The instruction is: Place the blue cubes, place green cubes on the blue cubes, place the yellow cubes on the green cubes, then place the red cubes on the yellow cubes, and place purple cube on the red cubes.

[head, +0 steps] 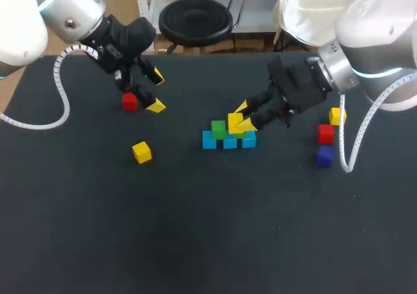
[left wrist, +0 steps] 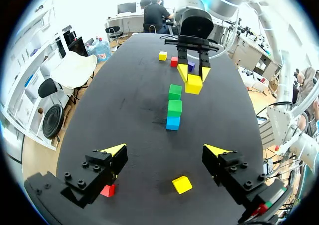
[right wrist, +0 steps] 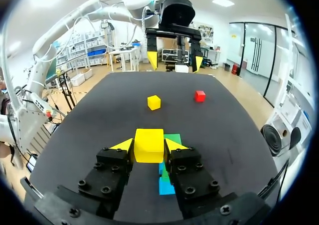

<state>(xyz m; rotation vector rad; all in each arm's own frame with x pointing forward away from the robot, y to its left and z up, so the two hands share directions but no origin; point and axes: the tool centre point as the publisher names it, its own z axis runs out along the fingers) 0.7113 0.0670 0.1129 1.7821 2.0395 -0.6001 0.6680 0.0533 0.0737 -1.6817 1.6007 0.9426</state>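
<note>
Closest, right gripper (right wrist: 149,147) pinches a small yellow cube (right wrist: 149,144) by two opposite flat faces, over the green cubes (right wrist: 174,138) that sit on the blue cube row (right wrist: 166,186), mid black table (right wrist: 89,135). Can't tell if it touches them. The cube looks light, rigid and smooth-sided, so it's likely to slip if gripped off-centre; a mid-face hold suits. Further out, a loose yellow cube (right wrist: 154,102) and a loose red cube (right wrist: 200,96) sit apart. Farthest, left gripper (right wrist: 175,63) spread wide, empty.

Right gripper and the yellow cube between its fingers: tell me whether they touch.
Touching. The right wrist view shows the right gripper with both fingers pressed against opposite sides of the yellow cube, no gap.
</note>
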